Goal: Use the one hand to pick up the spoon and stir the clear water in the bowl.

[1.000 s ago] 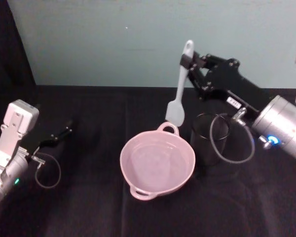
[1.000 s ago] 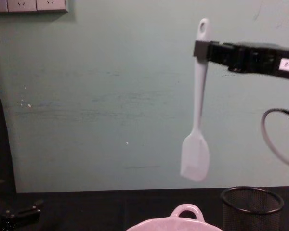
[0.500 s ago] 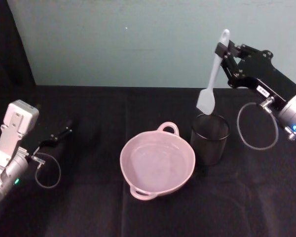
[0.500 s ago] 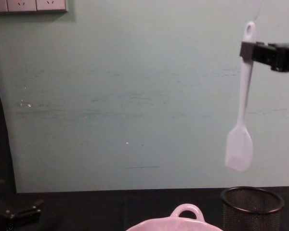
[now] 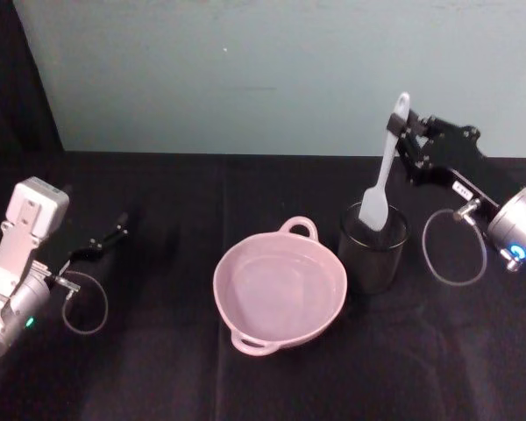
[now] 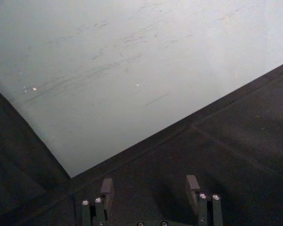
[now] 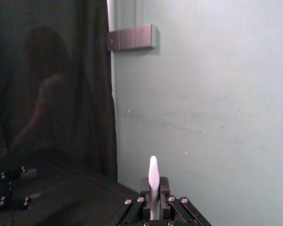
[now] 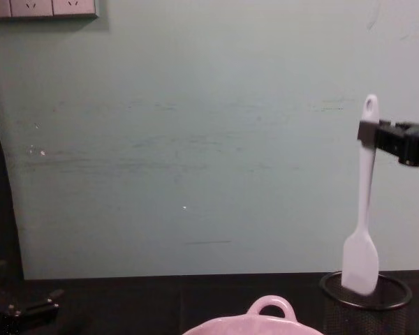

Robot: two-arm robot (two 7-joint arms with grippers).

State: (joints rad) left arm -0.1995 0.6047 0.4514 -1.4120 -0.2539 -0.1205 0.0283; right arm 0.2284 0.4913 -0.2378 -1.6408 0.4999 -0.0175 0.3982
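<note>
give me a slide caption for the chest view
Right gripper holds the white spoon upright, blade at the mesh cup's rim, beside the pink bowl.

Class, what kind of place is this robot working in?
Probably a lab test bench: a black-draped table, a bare teal wall with sockets, and just a bowl, mesh cup and spoon.

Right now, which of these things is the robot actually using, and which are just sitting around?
In use:
right gripper, shut on the spoon
wire-mesh cup, spoon blade at its mouth

Sitting around:
pink bowl
left gripper, parked at the left
black tablecloth
</note>
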